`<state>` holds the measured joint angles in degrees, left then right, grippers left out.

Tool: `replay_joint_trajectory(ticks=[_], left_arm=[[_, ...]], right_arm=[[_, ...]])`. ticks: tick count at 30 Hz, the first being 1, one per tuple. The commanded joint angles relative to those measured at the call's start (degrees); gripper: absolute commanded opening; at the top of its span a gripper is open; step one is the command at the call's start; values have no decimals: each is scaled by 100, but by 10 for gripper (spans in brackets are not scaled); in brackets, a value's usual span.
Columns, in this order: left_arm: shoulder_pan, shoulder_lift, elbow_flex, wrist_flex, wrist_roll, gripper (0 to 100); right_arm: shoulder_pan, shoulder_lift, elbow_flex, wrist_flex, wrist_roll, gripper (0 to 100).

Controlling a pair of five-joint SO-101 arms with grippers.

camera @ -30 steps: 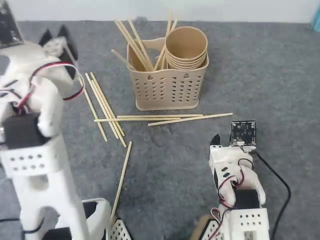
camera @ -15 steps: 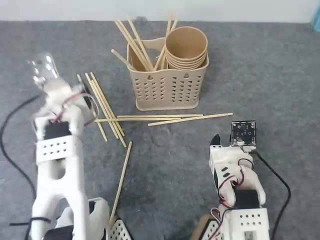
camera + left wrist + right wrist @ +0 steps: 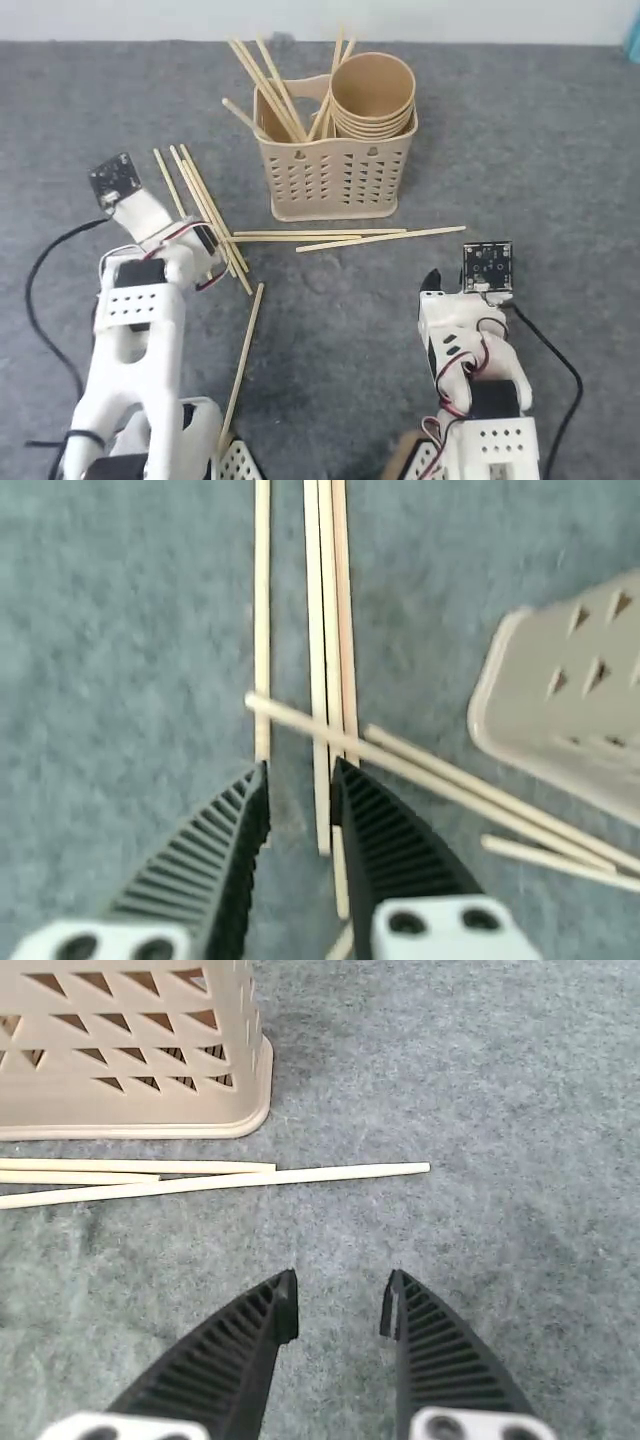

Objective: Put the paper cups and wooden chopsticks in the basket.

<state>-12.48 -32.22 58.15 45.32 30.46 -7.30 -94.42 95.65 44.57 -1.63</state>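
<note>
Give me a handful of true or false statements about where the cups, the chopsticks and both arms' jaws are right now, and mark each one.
1. The paper cups are stacked inside the basket. True.
2. Every chopstick is already in the basket. False: several loose chopsticks lie on the grey carpet beside and in front of it.
3. The right jaws are shut on a chopstick. False: they stand open over bare carpet, holding nothing.
4. The left jaws stand open, down over the loose chopsticks left of the basket. True.
5. The basket lies tipped on its side. False: it stands upright.
</note>
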Motion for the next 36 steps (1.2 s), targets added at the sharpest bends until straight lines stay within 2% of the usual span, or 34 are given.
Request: replay_joint_trajectory(ticks=[1, 5, 11, 16, 24, 33, 36], left_arm=[[26, 70, -382, 141, 211, 102], [202, 1037, -787, 273, 211, 102], [202, 2919, -2193, 800, 229, 99], [53, 3851, -3081, 809, 598, 98], [18, 4026, -3336, 791, 1169, 98], [-9, 4053, -3011, 809, 1178, 101], [0, 4053, -2932, 835, 1178, 103]], right_arm=[[48, -84, 132, 31, 79, 151], [48, -84, 132, 31, 79, 151], [57, -84, 132, 31, 79, 151], [57, -84, 132, 31, 79, 153], [48, -101, 132, 31, 88, 154], [40, -101, 123, 31, 97, 154], [31, -66, 123, 48, 448, 152]])
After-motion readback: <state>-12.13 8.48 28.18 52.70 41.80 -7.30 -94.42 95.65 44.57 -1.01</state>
